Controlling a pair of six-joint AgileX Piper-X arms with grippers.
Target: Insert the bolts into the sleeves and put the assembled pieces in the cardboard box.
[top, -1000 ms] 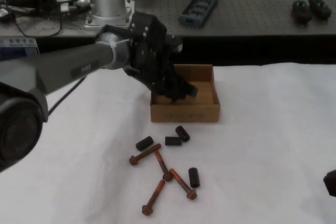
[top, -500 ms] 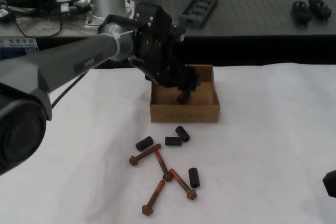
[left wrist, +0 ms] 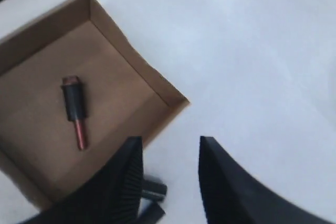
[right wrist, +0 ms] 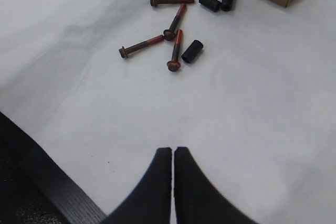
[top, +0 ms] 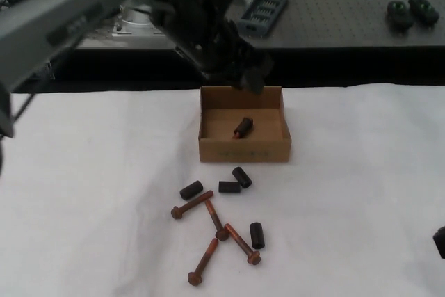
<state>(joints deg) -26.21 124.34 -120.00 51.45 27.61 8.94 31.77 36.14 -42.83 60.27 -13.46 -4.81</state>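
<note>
White cloth [top: 361, 193]; left tool [left wrist: 169, 148] agape, empty, by cardboard box [top: 243, 149] edge; right tool [right wrist: 173, 153] closed

You've got open cloth [top: 361, 172] either side of the box [top: 243, 151], but loose bolts [top: 193, 204] and sleeves [top: 229, 187] crowd the patch right in front of it, and the left gripper [top: 249, 78] hangs over its back wall.

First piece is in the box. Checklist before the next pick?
1. Assembled piece in cardboard box: ok, lying on its floor.
2. Left gripper free: ok, open and empty, above the box's edge.
3. Right gripper ready: not ok, shut, over the cloth.
4. Parts matched: ok, four bolts and four sleeves on the cloth.
5. Bolts separable: cannot tell, two seem to touch.
</note>
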